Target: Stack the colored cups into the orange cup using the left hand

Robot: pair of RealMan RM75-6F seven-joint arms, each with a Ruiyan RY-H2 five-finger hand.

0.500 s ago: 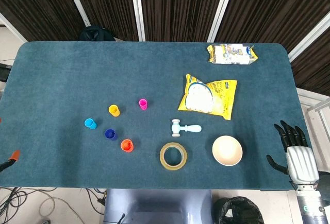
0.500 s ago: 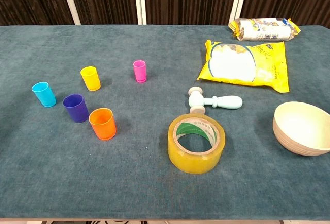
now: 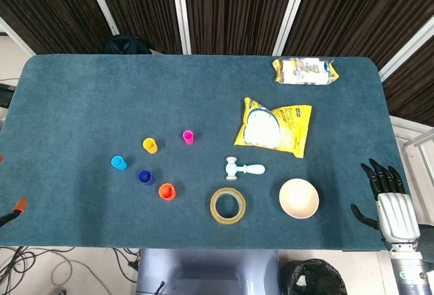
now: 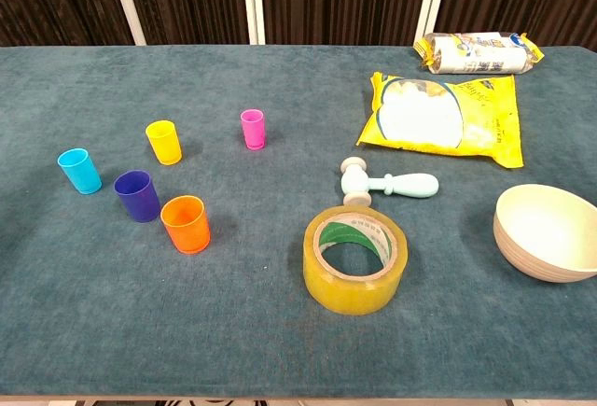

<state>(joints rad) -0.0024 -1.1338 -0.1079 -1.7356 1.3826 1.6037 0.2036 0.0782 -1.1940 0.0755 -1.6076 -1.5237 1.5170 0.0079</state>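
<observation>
Several small cups stand upright and apart on the left half of the blue table. The orange cup (image 3: 167,191) (image 4: 185,224) is nearest the front edge. Close behind it to the left stands the dark blue cup (image 3: 144,176) (image 4: 136,195). Further left is the light blue cup (image 3: 119,163) (image 4: 79,171). The yellow cup (image 3: 150,145) (image 4: 164,142) and the pink cup (image 3: 188,136) (image 4: 253,129) stand behind them. My right hand (image 3: 388,197) hangs off the table's right front corner with fingers spread, holding nothing. Only the tip of my left hand shows, at the left edge of the head view.
A roll of yellow tape (image 3: 228,205) (image 4: 355,259) lies right of the orange cup. A small toy hammer (image 3: 243,168) (image 4: 386,182), a cream bowl (image 3: 299,198) (image 4: 548,232) and two snack bags (image 3: 274,126) (image 3: 304,71) fill the right half.
</observation>
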